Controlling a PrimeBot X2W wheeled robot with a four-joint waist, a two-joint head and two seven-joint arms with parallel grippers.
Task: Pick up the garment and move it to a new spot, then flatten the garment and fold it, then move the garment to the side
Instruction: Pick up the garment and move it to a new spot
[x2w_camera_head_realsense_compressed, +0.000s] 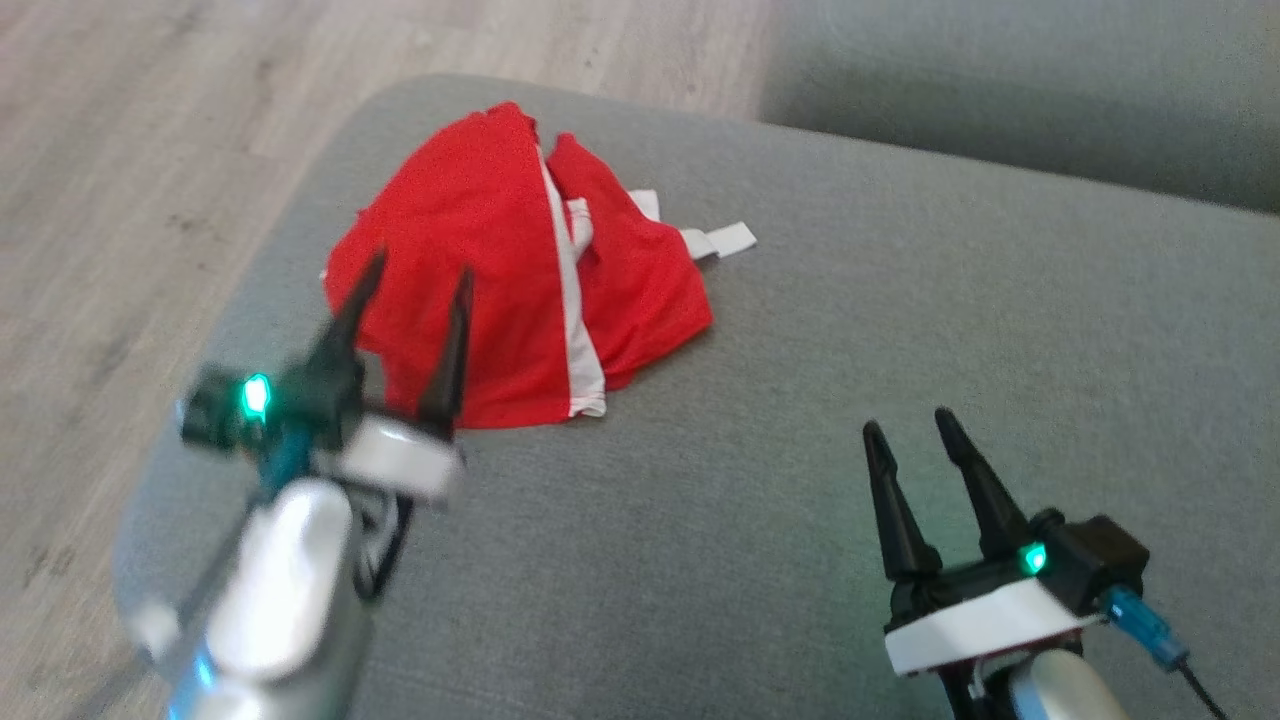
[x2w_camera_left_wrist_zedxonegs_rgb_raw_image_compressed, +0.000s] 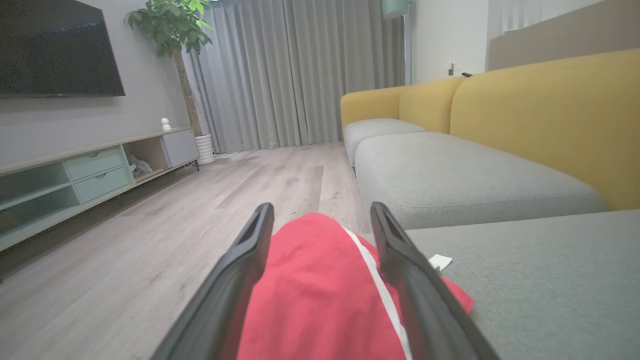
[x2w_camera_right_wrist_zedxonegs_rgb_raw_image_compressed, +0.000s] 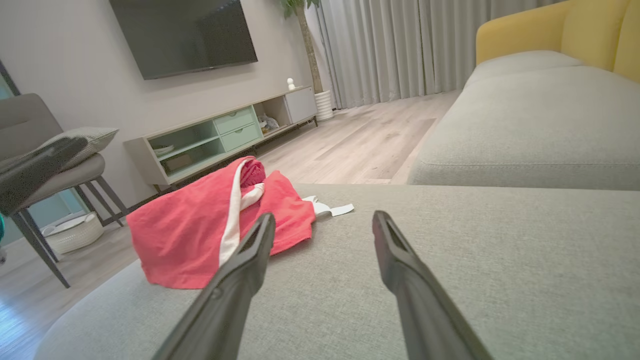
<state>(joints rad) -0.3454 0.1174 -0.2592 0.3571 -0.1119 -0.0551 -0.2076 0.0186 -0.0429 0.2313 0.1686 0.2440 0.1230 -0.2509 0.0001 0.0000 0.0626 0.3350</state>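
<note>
A red garment (x2w_camera_head_realsense_compressed: 500, 260) with a white stripe and white straps lies crumpled on the grey sofa cushion (x2w_camera_head_realsense_compressed: 800, 400), near its left edge. My left gripper (x2w_camera_head_realsense_compressed: 418, 268) is open and hovers over the garment's near left part; in the left wrist view the red garment (x2w_camera_left_wrist_zedxonegs_rgb_raw_image_compressed: 320, 295) fills the gap between the fingers, and I cannot tell whether they touch it. My right gripper (x2w_camera_head_realsense_compressed: 908, 420) is open over bare cushion, to the right of the garment and apart from it. In the right wrist view the garment (x2w_camera_right_wrist_zedxonegs_rgb_raw_image_compressed: 200, 230) lies ahead to the left of the open fingers.
The cushion's rounded left edge drops to a wooden floor (x2w_camera_head_realsense_compressed: 120, 200). A second grey seat (x2w_camera_left_wrist_zedxonegs_rgb_raw_image_compressed: 450, 175) with yellow backrests (x2w_camera_left_wrist_zedxonegs_rgb_raw_image_compressed: 550, 115) lies beyond. A TV cabinet (x2w_camera_right_wrist_zedxonegs_rgb_raw_image_compressed: 225, 135), a plant (x2w_camera_left_wrist_zedxonegs_rgb_raw_image_compressed: 175, 30) and a chair (x2w_camera_right_wrist_zedxonegs_rgb_raw_image_compressed: 55, 170) stand across the room.
</note>
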